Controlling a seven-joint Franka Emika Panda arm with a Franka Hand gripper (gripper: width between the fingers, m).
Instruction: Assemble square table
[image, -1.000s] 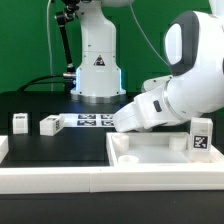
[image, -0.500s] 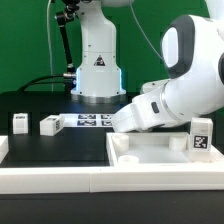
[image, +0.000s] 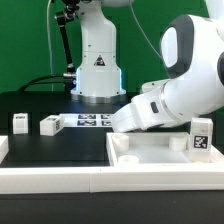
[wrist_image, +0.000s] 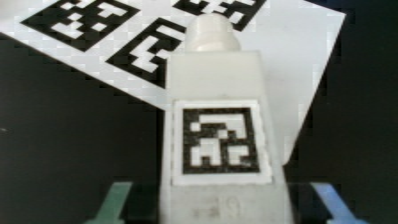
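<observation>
In the wrist view a white table leg (wrist_image: 217, 120) with a black-and-white tag lies lengthwise between my fingers. My gripper (wrist_image: 222, 205) straddles its near end, closing, with the fingers still clear of the leg on each side. In the exterior view my gripper (image: 118, 124) is lowered to the black table beside the marker board (image: 95, 121), and the leg there is hidden behind it. The white square tabletop (image: 150, 158) lies at the front right. Two more legs (image: 20, 122) (image: 48, 124) sit at the exterior view's left, and one tagged leg (image: 200, 138) stands at the right.
A long white rail (image: 60, 178) borders the front of the black surface. The robot's base (image: 97, 65) stands behind the marker board (wrist_image: 107, 40). My arm reaches over the tabletop's back edge.
</observation>
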